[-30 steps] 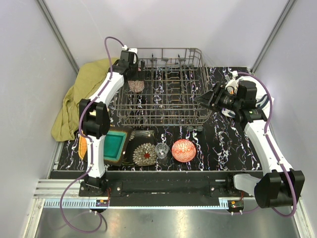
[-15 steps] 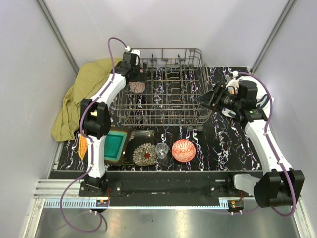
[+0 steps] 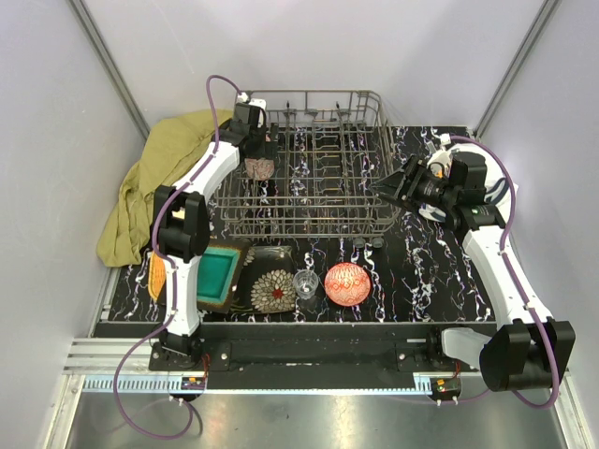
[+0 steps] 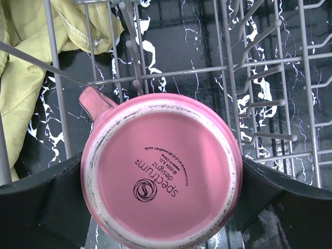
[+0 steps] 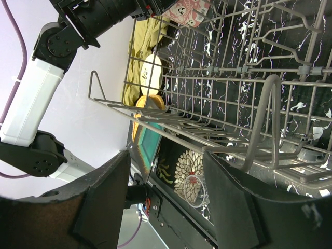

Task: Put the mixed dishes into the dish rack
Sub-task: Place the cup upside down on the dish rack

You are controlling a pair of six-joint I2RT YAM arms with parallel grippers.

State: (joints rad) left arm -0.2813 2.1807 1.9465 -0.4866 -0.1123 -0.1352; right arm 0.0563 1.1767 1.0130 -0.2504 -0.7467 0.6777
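Note:
The pink cup hangs bottom-up toward the left wrist camera, handle at upper left, and my left gripper is shut on it with a finger against each side. In the top view that cup is over the back left part of the dish rack. My right gripper is open beside the rack's right wall with nothing between its fingers. In front of the rack lie a teal square plate, an orange plate, dark floral plates, a clear glass and a red bowl.
An olive-yellow cloth is bunched at the table's left, against the rack's left side. A white item lies under my right arm. The rack's upright tines stand to the right of the cup.
My left arm has come down a little with the pink cup, still over the rack. The right arm has not moved.

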